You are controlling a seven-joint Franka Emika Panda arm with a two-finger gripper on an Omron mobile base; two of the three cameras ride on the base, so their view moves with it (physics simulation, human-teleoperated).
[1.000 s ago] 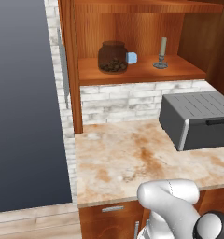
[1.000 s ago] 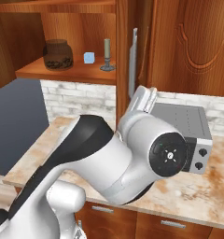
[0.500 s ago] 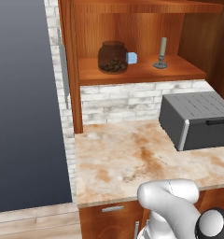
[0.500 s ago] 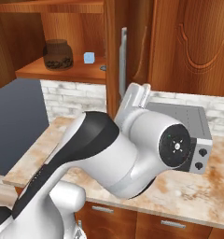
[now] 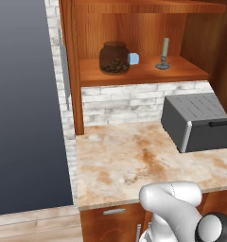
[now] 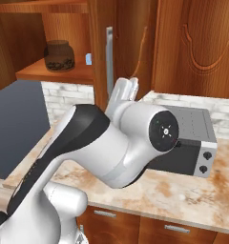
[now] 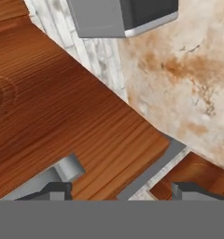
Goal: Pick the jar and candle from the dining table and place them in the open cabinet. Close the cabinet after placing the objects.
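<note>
Cabinet (image 6: 135, 52) door's free edge sits between spread gripper (image 7: 118, 191) fingers.

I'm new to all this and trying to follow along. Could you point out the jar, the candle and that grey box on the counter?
jar (image 5: 115, 58): left base view, glass belly.
candle (image 5: 165, 47): left base view, beige stick.
grey box (image 5: 196, 118): left base view, its top.

shelf (image 5: 139, 75): jar (image 5: 114, 57), candle (image 5: 163, 53), gap between | counter (image 5: 134, 160): toaster oven (image 5: 196, 122) right, left open

Wood cabinet (image 5: 134, 73), glass jar (image 5: 114, 57), marbled stone countertop (image 5: 134, 165)
</note>
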